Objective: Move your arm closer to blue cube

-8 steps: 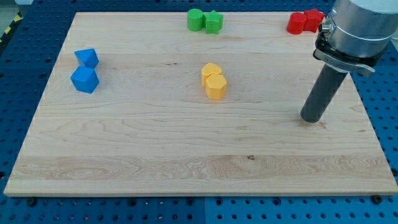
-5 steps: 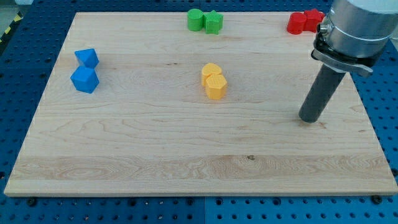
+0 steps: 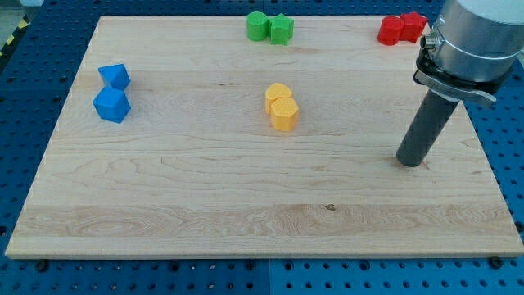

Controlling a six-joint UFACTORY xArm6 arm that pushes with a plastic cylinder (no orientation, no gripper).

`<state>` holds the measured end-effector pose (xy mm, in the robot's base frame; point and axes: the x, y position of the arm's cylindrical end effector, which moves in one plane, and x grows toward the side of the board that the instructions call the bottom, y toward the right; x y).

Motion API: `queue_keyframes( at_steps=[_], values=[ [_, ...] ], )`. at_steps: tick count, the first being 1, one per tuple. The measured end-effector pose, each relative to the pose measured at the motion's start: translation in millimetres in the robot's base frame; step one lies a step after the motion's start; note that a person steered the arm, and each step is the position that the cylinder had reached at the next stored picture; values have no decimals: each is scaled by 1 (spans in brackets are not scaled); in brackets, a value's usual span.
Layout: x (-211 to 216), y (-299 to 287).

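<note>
- End effector is a plain dark rod, no jaws, so nothing to open, close or grip; my tip (image 3: 411,161) sits on the surface (image 3: 246,205) at the view's right, touching no block.
- Rod leans slightly: upper end runs up and to the view's right into the grey arm housing (image 3: 475,37) at the top right corner.
- Red pair at the view's top right, red cylinder-like block (image 3: 390,31) touching a red star-like block (image 3: 412,24); the housing is just beside the second one.
- Yellow pair near the surface's centre, well left of the tip: yellow rounded block (image 3: 277,94) above, yellow hexagonal block (image 3: 284,114) below, touching each other.
- That yellow pair lies roughly between the tip and the blue blocks, a bit above the tip's level.
- Green pair at the view's top centre edge: green cylinder (image 3: 258,25) touching a green star-like block (image 3: 282,29); off to the side of the tip-to-blue line.
- Blue cube (image 3: 111,105) at the view's far left, well apart from the tip, almost the whole surface between them.
- Second blue block (image 3: 115,76), angular, exact shape unclear, just above the blue cube, touching or nearly touching; can't tell which.
- Blue pegboard (image 3: 33,98) surrounds the surface.
</note>
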<state>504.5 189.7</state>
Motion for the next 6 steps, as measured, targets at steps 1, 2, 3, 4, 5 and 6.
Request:
queue_keyframes(
  at_steps=[1, 2, 3, 4, 5, 6],
  values=[
    [0, 0],
    [5, 0],
    [7, 0],
    [7, 0],
    [7, 3],
    [7, 7]
  ],
)
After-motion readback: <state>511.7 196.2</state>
